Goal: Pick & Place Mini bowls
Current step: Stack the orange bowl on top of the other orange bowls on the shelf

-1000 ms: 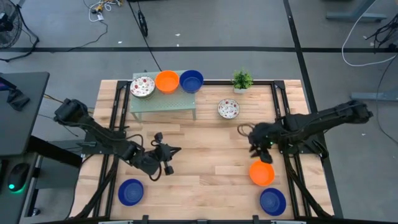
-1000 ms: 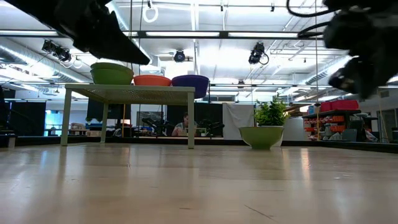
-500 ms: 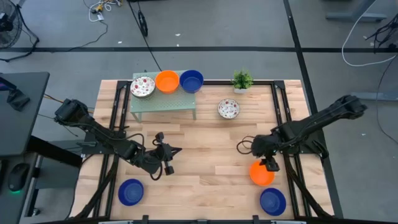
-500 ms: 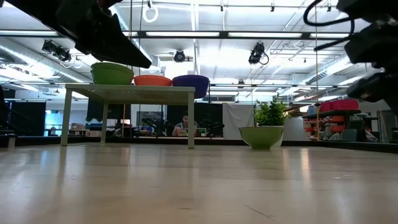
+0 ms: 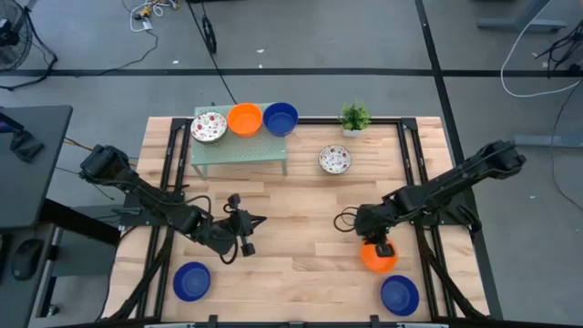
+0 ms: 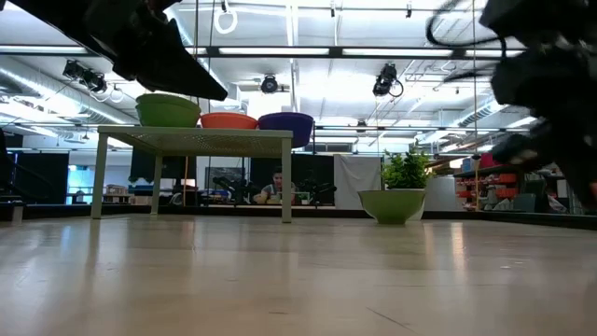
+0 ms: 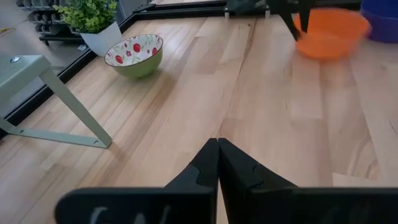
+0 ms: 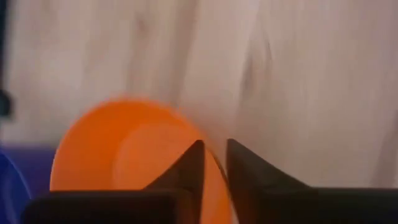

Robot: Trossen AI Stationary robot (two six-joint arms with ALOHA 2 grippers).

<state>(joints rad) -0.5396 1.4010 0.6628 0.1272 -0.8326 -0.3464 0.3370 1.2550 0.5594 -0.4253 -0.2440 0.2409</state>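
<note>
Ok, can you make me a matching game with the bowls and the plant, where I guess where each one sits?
Things:
1. speckled bowl
2. orange bowl
3. potted plant
4. blue bowl

Places:
A. at the table's far edge
B. near front corner on the left arm's side
C. on the wood just in front of the plant
D. at the right gripper

Pairs: 1-C, 2-D, 3-A, 4-B
</note>
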